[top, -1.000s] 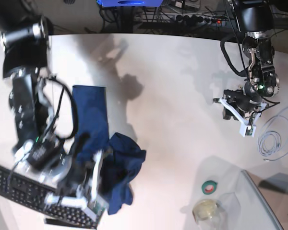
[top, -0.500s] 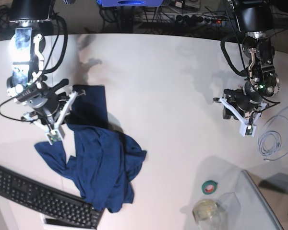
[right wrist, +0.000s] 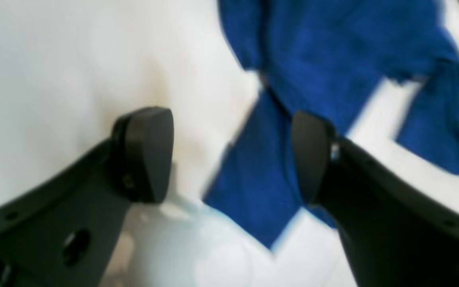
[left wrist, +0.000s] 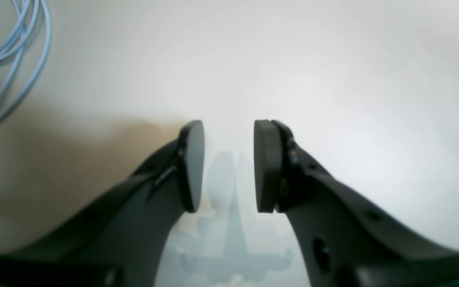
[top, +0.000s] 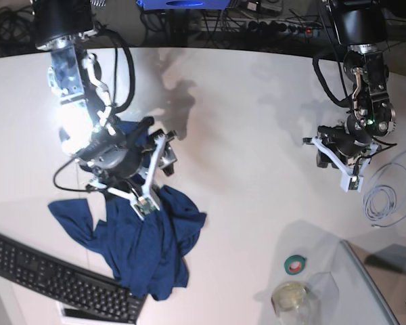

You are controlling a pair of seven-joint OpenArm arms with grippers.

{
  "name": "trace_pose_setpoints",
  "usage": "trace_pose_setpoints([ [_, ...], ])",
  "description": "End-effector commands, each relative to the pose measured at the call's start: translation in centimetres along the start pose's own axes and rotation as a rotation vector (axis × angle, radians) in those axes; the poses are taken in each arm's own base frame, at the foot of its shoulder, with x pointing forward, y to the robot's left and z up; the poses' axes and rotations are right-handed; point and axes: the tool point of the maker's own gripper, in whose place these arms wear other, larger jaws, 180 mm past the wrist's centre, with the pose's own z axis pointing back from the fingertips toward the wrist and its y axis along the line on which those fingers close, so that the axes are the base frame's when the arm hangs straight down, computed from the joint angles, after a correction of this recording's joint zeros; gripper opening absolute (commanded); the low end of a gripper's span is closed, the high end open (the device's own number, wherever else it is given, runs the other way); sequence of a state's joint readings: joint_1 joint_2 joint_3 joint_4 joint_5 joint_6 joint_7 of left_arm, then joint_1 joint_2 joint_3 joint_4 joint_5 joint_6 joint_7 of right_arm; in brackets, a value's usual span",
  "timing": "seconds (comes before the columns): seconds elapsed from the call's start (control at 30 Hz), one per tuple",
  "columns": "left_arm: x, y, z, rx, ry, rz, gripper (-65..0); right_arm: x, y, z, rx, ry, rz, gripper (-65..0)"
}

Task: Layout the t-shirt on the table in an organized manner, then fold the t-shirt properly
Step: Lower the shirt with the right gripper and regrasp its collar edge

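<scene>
Right gripper (right wrist: 231,155) jaws spread wide, empty. T-shirt (right wrist: 333,59) lies crumpled on table (right wrist: 54,59) below and beyond them. Left gripper (left wrist: 228,165) jaws parted, empty.

white table (top: 243,135) under crumpled navy t-shirt (top: 149,244), keyboard (top: 54,277), cable coil (top: 386,196), tape roll (top: 296,264)

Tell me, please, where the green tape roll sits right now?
In the base view the green tape roll lies on the table at lower right, just above the glass jar.

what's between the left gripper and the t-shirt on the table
Nothing: the base view shows only bare white table between the left gripper and the crumpled t-shirt.
</scene>
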State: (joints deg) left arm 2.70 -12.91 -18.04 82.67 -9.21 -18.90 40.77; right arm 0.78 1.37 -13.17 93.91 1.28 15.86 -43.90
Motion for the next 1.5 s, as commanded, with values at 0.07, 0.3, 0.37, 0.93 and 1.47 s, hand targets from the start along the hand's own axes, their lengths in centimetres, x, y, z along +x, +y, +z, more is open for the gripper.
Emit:
trace_pose_setpoints([
  [0.07,1.3,0.6,0.4,0.011,-0.042,-0.005,-44.3,3.5,0.0,-1.7,-0.047,-0.116,-0.008,-22.5],
  [0.3,0.4,0.6,0.5,0.012,-0.032,-0.005,-44.3,3.6,-1.9,-6.4,-0.139,-0.047,0.004,-22.5],
  [0.37,0.3,0.5,0.6,0.010,-0.054,-0.006,-44.3,3.8,-2.4,-7.1,-0.151,-0.056,0.007,-22.5],
  [0.93,-2.3,2.1,-0.2,0.023,-0.002,0.011,-44.3,5.1,-1.8,-6.0,-0.172,-0.138,-0.038,-65.0],
  [1.47,4.0,-7.6,-3.8,-0.169,-0.075,-0.072,-44.1,0.8,4.3,6.9,-0.058,-0.230,-0.089,-65.0],
])
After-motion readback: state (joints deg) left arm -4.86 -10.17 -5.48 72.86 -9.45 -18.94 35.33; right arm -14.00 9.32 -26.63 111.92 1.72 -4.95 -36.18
